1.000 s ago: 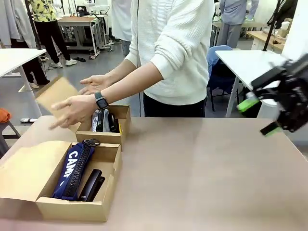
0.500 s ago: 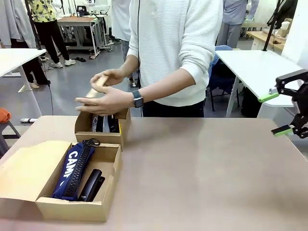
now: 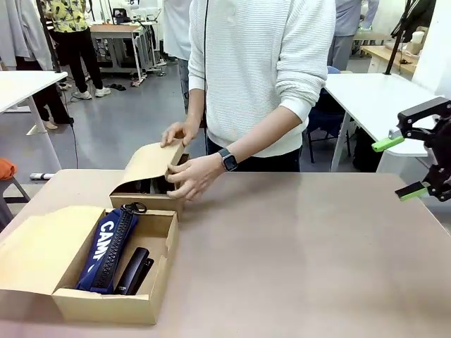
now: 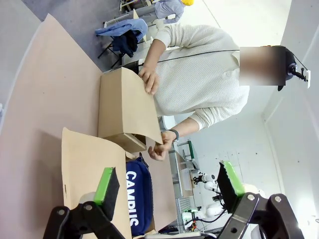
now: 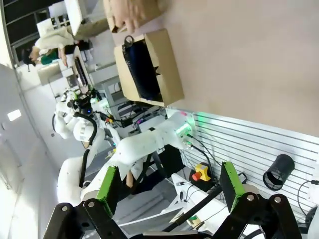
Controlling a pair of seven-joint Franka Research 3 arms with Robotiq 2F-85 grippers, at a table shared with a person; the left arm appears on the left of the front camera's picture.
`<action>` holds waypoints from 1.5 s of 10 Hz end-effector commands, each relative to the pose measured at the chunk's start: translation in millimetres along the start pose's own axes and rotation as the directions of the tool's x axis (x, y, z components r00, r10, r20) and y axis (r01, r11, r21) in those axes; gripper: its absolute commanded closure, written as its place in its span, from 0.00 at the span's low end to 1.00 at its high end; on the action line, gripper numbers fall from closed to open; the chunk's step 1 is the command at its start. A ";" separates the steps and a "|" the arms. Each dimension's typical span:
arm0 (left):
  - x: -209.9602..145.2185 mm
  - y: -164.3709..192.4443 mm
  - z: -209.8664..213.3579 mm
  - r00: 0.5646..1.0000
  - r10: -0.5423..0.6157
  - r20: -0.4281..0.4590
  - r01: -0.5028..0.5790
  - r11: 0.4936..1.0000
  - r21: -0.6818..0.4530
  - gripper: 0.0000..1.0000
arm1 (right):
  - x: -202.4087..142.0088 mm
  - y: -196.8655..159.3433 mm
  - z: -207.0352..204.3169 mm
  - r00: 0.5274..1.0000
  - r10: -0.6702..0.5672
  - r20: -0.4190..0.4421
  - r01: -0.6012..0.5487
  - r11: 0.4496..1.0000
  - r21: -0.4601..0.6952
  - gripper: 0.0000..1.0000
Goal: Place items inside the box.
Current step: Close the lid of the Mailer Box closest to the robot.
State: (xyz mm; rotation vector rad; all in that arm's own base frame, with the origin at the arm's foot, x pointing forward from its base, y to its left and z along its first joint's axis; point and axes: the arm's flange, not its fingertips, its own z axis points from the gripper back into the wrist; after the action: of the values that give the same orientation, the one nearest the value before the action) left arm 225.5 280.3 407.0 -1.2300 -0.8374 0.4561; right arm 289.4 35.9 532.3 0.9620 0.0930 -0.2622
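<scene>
The wide brown box (image 3: 113, 306) stands open at the table's front left, its flap lid (image 3: 39, 250) folded out to the left. Inside lie the navy "CAMPUS" pencil case (image 3: 109, 243) and a black stapler (image 3: 134, 271). The marker and utility knife are hidden. My right gripper (image 3: 400, 167) hangs open and empty above the table's right edge, far from the box. In the left wrist view my left gripper (image 4: 168, 181) is open and empty above the flap lid (image 4: 92, 174) and the pencil case (image 4: 137, 199). The right wrist view shows the open right gripper (image 5: 168, 185) and the box (image 5: 167, 69) far off.
Behind the wide box stands a narrower brown box (image 3: 144, 201). A person in a white sweater holds its curved lid (image 3: 148, 163) half down, one hand (image 3: 190, 176) at its front and the other hand (image 3: 176, 132) at its back. Bare tabletop (image 3: 303, 253) stretches to the right.
The person has swung the narrower box's lid from upright down over its contents. My right gripper has drawn back to the right edge and has held there for the last half second.
</scene>
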 end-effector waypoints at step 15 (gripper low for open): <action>-16.1 -16.7 -72.3 0.328 -0.940 -0.097 0.892 0.341 -0.298 0.00 | 2.1 -2.9 2.9 1.000 0.027 -0.004 -0.027 1.000 0.003 0.00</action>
State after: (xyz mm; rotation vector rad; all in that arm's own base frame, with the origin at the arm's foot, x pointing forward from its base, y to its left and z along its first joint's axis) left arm 266.6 223.9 397.3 -0.6779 -1.2415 -0.8823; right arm 289.2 33.7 531.7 0.9623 0.0923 -0.2610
